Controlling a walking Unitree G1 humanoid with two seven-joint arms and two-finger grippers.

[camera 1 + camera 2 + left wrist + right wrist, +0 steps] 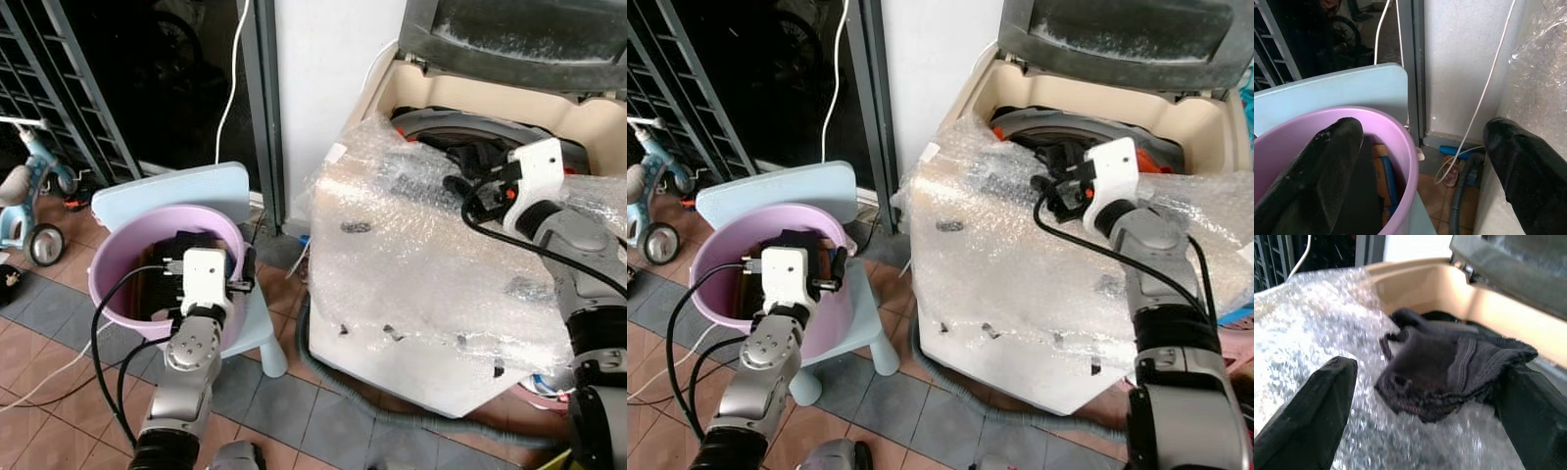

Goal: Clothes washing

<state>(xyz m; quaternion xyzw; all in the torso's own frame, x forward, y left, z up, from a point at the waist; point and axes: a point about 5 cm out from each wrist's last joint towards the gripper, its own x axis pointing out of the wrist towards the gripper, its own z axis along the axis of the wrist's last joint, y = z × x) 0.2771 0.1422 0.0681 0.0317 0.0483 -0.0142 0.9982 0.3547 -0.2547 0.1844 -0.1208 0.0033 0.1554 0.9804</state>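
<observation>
The right end effector (1420,401) (fingers apart) hovers by a dark cloth (1449,367) at the washing machine (441,323); the left end effector (1420,161), also apart, hangs over the pink basin (118,250).

A light blue plastic chair (196,186) is seen on the tiled floor (49,411), beside a grey door frame (263,108). A child's tricycle (29,191), pale blue with black wheels, is placed near the floor's left edge, before a dark metal grille (59,88). A white cable (233,69) is hung down along the dark doorway. A grey corrugated hose (392,416) is laid across the tiles.
</observation>
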